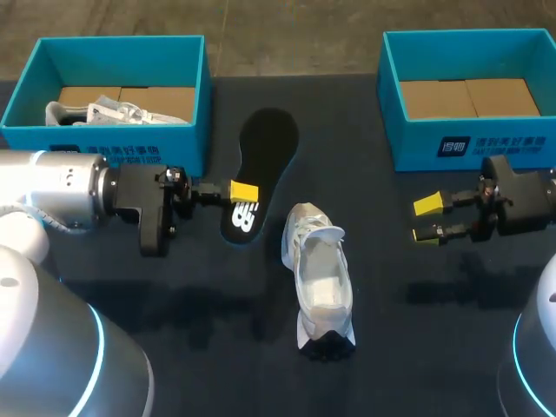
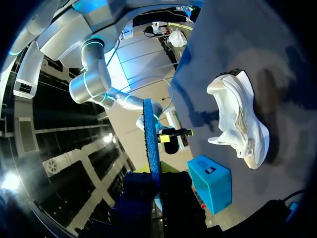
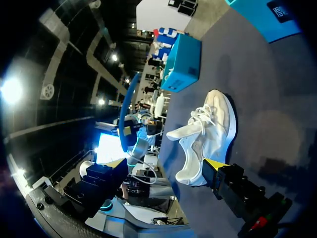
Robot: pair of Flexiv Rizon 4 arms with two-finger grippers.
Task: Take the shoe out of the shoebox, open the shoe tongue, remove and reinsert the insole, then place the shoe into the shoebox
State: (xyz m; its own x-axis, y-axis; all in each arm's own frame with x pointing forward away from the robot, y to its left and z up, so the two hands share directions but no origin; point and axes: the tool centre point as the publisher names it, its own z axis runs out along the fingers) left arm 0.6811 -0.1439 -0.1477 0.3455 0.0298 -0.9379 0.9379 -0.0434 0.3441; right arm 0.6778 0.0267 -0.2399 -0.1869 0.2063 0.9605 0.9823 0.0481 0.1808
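Observation:
A white shoe [image 1: 320, 278] lies on the dark table [image 1: 408, 347], toe away from me and tongue pulled open. Just left of it is the black insole [image 1: 263, 156], with my left gripper [image 1: 244, 193] shut on its heel end. From the left wrist the insole [image 2: 150, 144] shows edge-on as a blue strip between the fingers, with the shoe [image 2: 240, 119] off to one side. My right gripper [image 1: 427, 219] stands open and empty to the right of the shoe. In the right wrist view one yellow fingertip [image 3: 212, 167] sits close to the shoe [image 3: 205, 134].
A blue shoebox [image 1: 187, 87] at the back left holds another white shoe [image 1: 113, 111]. A second blue shoebox [image 1: 391, 95] at the back right shows only its cardboard floor.

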